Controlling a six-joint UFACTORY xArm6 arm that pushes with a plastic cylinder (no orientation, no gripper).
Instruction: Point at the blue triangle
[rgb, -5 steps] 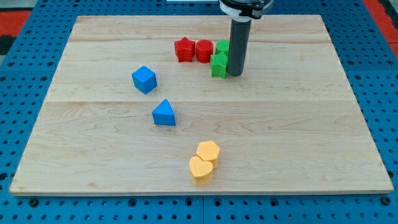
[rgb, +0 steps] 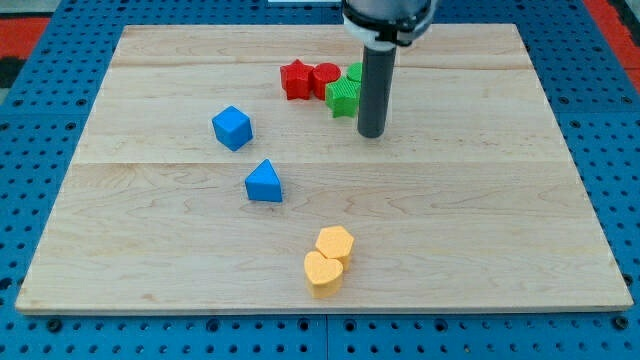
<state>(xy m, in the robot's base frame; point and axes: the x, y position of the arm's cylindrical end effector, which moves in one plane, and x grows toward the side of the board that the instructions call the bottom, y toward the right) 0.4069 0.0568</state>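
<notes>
Down toward the view's bottom slid my tip (rgb: 371, 133), nudging a green block (rgb: 342, 97) leftward; no jaws, just a bare rod. Blue triangle (rgb: 264, 182) sat well apart, lower left: light, rigid, easily shoved, so only approach it.

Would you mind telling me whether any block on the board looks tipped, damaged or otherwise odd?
Nothing stands out. All blocks sit flat and whole; my tip rests just below the green blocks, far from the blue triangle.
</notes>
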